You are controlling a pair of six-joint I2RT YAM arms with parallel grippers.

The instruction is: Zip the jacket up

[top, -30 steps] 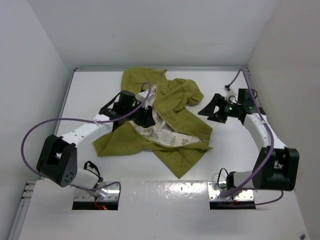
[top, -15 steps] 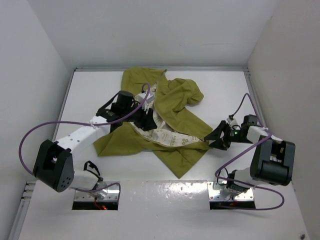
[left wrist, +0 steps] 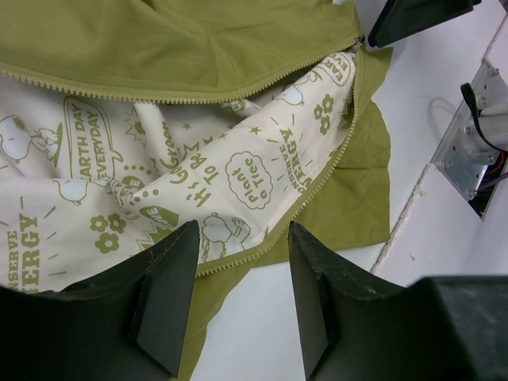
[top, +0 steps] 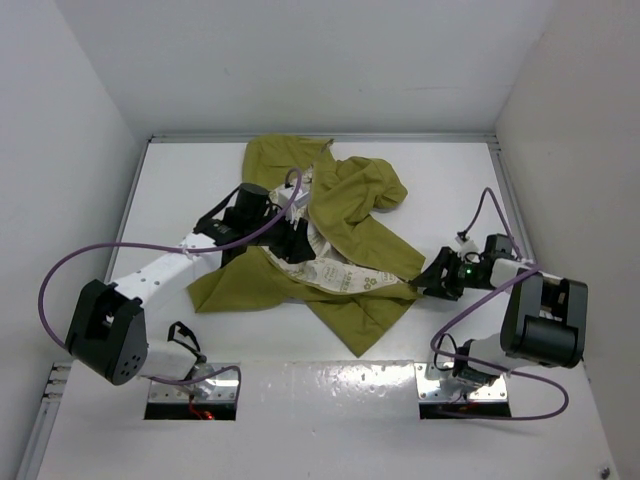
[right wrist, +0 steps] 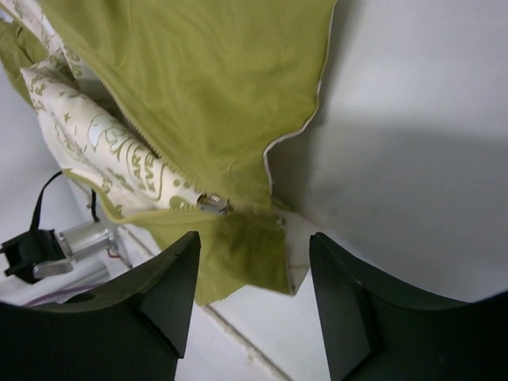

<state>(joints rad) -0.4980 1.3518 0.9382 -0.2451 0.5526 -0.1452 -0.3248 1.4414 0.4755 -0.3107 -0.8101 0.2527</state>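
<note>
Jacket lining [left wrist: 190,178]: "EARTH DAY EVERYDAY"; "Plant a Tree"

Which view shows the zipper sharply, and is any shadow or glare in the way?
Left wrist: zipper teeth and printed lining crisp, evenly lit. Right wrist: zipper slider readable, slightly soft; broad shadow on the table beside the jacket. Top external: flat light, no glare, zipper too small to make out.
</note>
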